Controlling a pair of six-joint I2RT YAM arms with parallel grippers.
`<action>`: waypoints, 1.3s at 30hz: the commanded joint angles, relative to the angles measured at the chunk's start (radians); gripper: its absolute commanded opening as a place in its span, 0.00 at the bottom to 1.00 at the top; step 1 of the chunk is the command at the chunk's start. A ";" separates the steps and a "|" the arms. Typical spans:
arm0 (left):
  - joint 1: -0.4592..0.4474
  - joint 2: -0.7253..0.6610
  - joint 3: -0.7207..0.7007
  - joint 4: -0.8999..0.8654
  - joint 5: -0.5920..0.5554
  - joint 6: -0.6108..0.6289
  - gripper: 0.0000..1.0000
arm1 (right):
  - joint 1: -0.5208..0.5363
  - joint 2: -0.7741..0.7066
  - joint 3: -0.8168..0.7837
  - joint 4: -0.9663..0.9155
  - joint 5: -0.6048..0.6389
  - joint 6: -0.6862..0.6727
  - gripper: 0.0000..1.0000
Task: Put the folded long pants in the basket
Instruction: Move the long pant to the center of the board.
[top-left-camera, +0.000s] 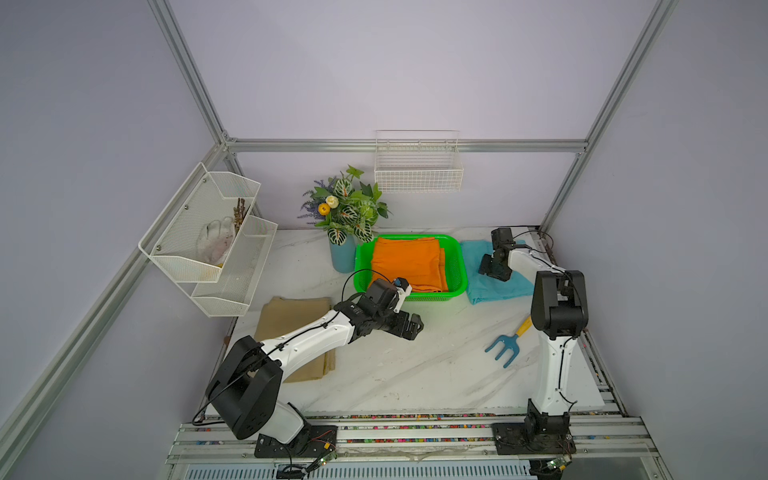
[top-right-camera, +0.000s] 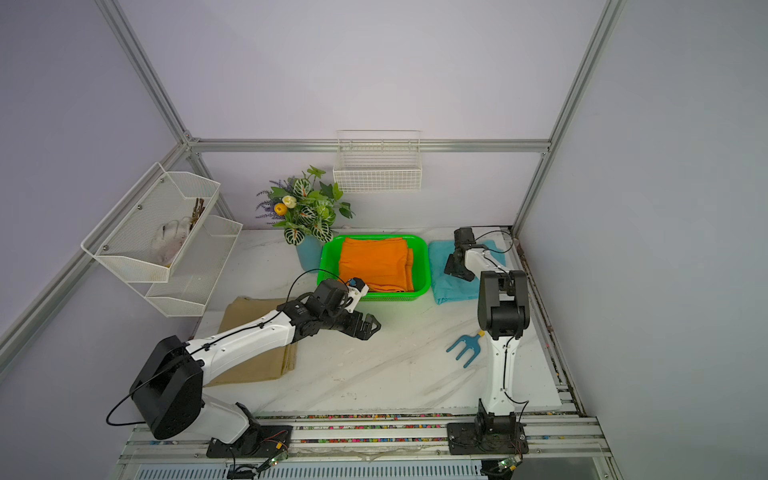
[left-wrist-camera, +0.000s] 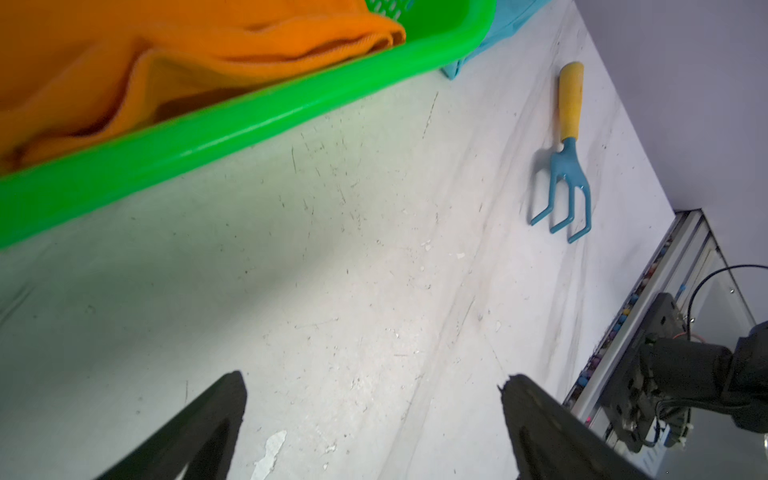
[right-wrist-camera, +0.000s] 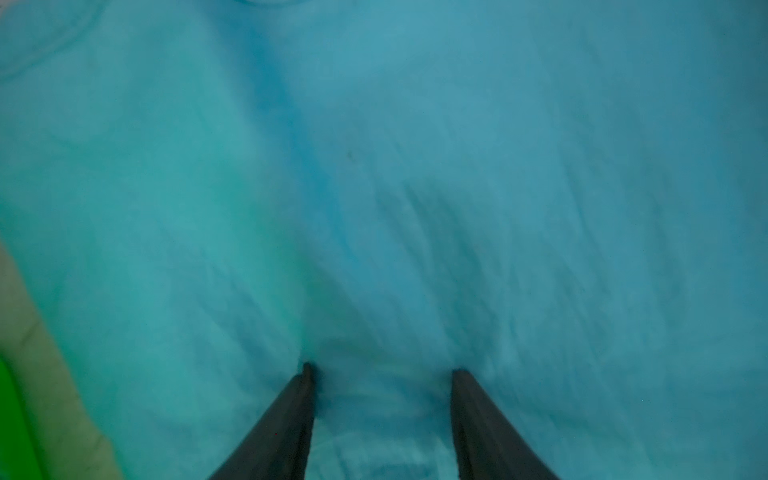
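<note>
In a top view the orange pants (top-left-camera: 409, 262) sit in the basket (top-left-camera: 432, 296), upper centre; left claw (left-wrist-camera: 372, 376) hangs released over the table (left-wrist-camera: 353, 291) below it, right claw (right-wrist-camera: 382, 369) stands parted, tips on the light blue pants (top-left-camera: 490, 291) right of the basket, presumably to pinch them next.

Both arms (top-left-camera: 307, 338) are white with black joints (top-left-camera: 245, 390).
</note>
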 joint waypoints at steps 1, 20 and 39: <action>0.002 0.046 0.021 0.030 0.046 0.052 1.00 | -0.008 -0.080 -0.194 -0.056 -0.019 0.071 0.57; 0.001 0.260 0.241 0.003 0.075 -0.115 1.00 | 0.141 -0.617 -0.923 0.104 -0.142 0.213 0.58; -0.098 0.524 0.373 0.284 0.049 -0.332 0.99 | 0.037 -0.843 -0.678 -0.080 0.047 0.068 0.58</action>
